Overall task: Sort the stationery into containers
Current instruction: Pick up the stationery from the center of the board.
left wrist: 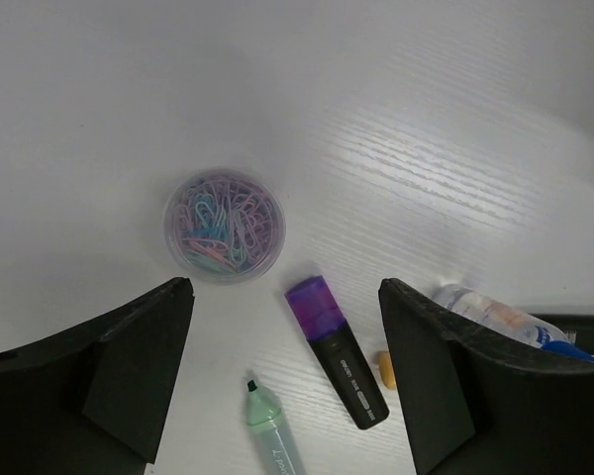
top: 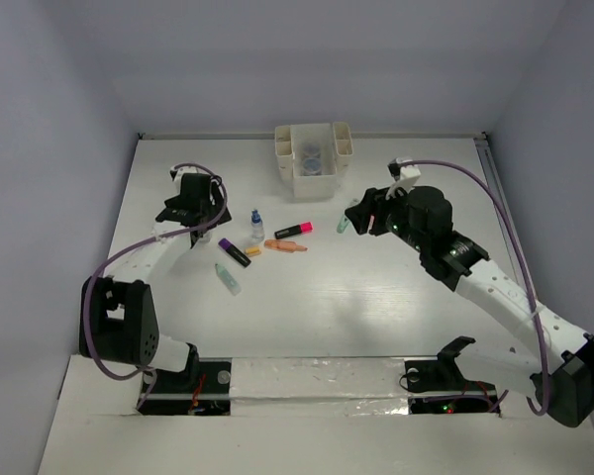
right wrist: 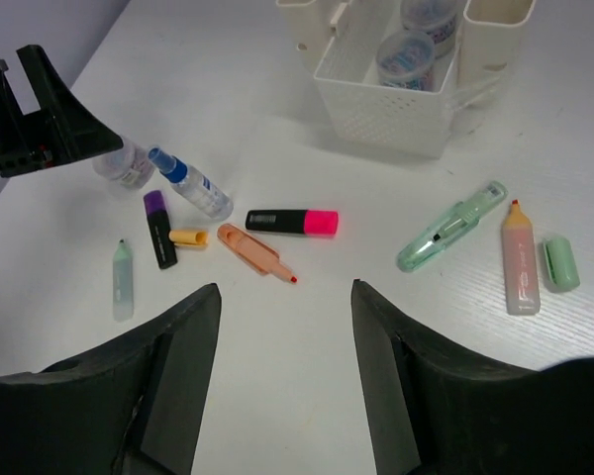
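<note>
Hovering left gripper [left wrist: 285,332] seen just short of paper-clip tub [left wrist: 224,226], jaws wide apart, nothing held; purple marker [left wrist: 337,351] lies at 5 o'clock of tub. Empty right gripper [right wrist: 285,307], jaws likewise apart, above table [right wrist: 277,59], mint pen [right wrist: 451,227] at its 2 o'clock. Pick-up step judged in hand: tub to be centred between fingers, clamped, carried to white organizer [top: 314,186] at table's 12 o'clock.

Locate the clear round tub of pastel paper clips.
In the left wrist view, the tub sits beyond the left gripper, upper-left of the purple-capped black marker.
</note>
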You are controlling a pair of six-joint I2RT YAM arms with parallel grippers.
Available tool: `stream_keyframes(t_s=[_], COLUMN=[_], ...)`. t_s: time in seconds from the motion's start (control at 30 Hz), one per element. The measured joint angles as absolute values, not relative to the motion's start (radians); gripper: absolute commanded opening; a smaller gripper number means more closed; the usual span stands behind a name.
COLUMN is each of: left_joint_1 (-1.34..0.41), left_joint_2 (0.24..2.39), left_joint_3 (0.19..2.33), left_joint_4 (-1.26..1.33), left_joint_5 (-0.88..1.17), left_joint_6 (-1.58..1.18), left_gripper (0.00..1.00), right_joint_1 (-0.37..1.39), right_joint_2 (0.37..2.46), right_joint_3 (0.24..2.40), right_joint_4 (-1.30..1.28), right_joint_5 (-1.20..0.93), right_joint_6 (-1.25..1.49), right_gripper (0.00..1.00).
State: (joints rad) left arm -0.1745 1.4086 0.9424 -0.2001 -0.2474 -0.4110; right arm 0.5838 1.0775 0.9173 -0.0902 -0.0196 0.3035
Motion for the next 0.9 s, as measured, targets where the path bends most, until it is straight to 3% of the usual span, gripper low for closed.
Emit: stream_keyframes(t_s=[0.1,0.6,0.7,0.77,0.9], left_joint_1=[-0.175,-0.175,-0.175,-0.175,-0.175], left_joint_2=[1.433,1.543,1.571,1.575,1.575], left_joint_3=[0.951,0.958,0.958,0.958,0.961], left_joint_4=[-0.211,-0.238,-0.242,-0.243,-0.239], left_joint_5=[-0.268,-0.370,-0.369,-0.370,-0.377], left_joint_6=[-0.410,-0.413,-0.413,-0.414,-0.413], left_gripper=[0.69,0.78,0.74,0.66,0.65], right_joint_1=[0.584,0.584,0.584,0.584,0.584], right_joint_2=[1.070,1.077,1.073,1.069,1.067], right_joint_3=[0.896,0.887,0.887,0.887,0.887], right_joint_4=[-0.094,-0.097,-0.097,-0.097,-0.097], right_joint_5=[-0.028,-0.095,-0.101,-0.105,-0.113], right_joint_6=[0.304,0.311,0.311,0.311,0.312], right_gripper=[0.64,0.71,0.71,0.71,0.71])
